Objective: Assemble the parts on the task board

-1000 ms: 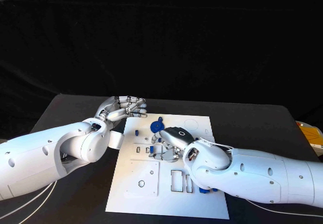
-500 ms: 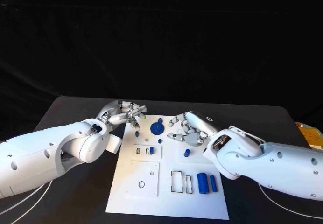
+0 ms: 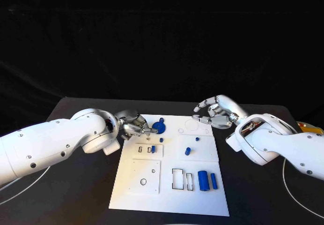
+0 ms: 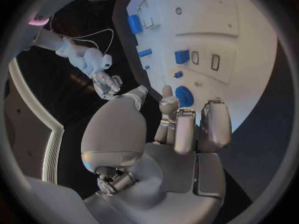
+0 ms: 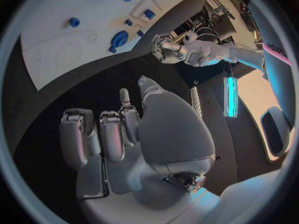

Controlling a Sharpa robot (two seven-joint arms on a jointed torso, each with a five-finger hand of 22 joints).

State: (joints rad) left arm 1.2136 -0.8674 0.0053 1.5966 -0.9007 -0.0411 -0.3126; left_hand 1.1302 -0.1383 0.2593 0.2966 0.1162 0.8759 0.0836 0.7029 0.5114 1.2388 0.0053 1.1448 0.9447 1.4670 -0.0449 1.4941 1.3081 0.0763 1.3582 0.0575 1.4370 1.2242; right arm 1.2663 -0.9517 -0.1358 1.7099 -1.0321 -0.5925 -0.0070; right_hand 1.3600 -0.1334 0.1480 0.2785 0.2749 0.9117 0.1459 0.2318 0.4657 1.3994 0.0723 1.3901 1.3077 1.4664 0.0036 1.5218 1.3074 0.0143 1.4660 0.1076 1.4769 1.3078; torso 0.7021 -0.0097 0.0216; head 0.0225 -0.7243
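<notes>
The white task board (image 3: 145, 190) lies in the middle of the table. A round blue part (image 3: 159, 126) sits near its far left corner. My left hand (image 3: 135, 126) hovers just beside that part, fingers loosely bent, holding nothing; in the left wrist view its fingertips (image 4: 167, 104) reach the edge of the round blue part (image 4: 184, 95). My right hand (image 3: 217, 112) is raised over the board's far right corner, fingers apart and empty. Small blue pegs (image 3: 187, 152) stand mid-board. Two long blue blocks (image 3: 202, 180) lie near the right edge.
An orange object (image 3: 307, 127) sits at the table's right edge. Bare black table (image 3: 74, 187) lies left of the board. Empty rectangular slots (image 3: 177, 179) lie beside the long blocks. The right wrist view shows the task board (image 5: 74, 45) and my left hand (image 5: 165, 48) beyond it.
My right hand has lifted off the middle of the board and drawn back to its far right corner, uncovering the long blue blocks. My left hand has moved toward the round blue part.
</notes>
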